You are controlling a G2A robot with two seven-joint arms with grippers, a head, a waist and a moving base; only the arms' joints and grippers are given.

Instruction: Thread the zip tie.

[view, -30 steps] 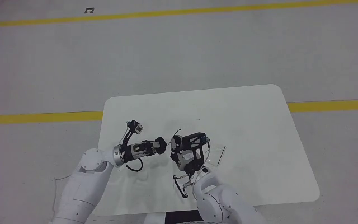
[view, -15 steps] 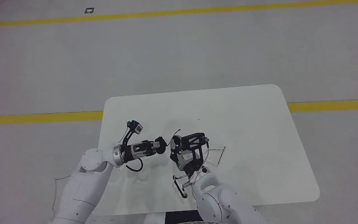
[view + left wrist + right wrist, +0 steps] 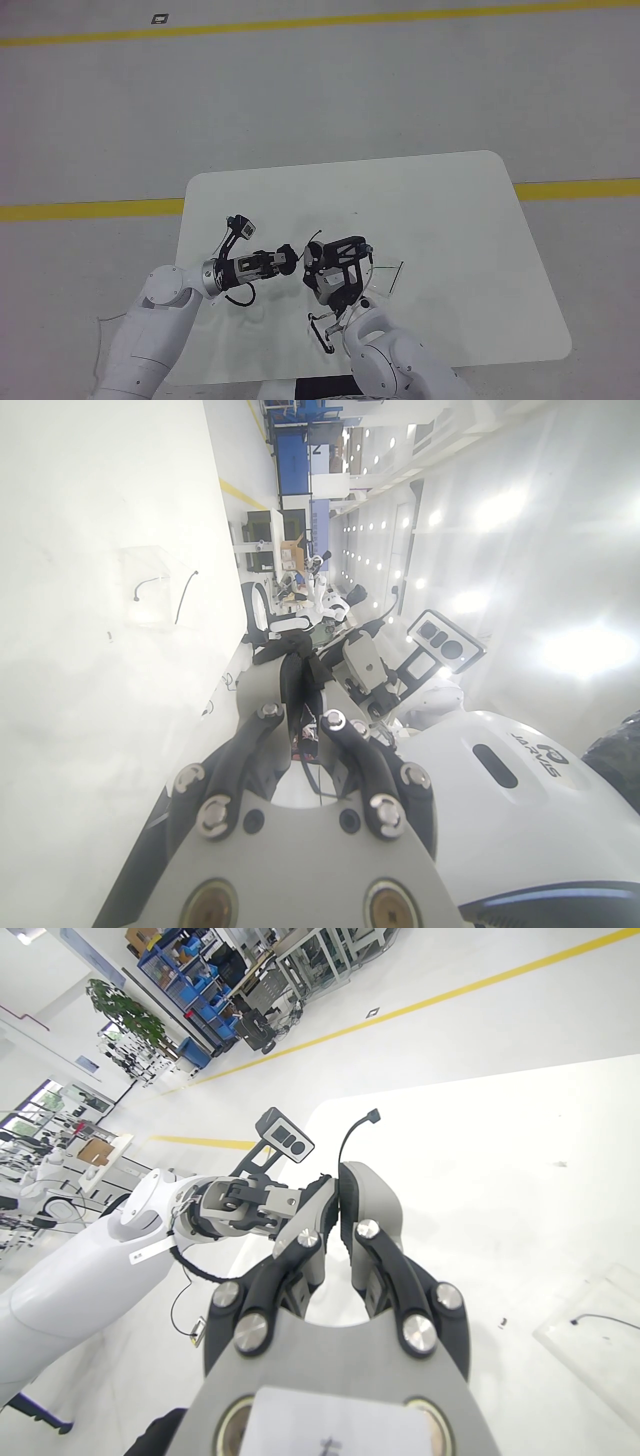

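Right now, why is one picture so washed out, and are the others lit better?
Left wrist view: bright ceiling lights flare and wash out the white table. Right wrist view: even light; the thin black zip tie stands out, pinched in the shut right gripper, which looms large through the wide lens. Top view: even light, no glare.

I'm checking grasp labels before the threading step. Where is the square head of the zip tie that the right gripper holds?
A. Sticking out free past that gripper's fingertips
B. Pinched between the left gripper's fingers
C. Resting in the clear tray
A: in the right wrist view the zip tie curves out from between the shut fingertips of the right gripper. Its head is free, well apart from the clear tray.
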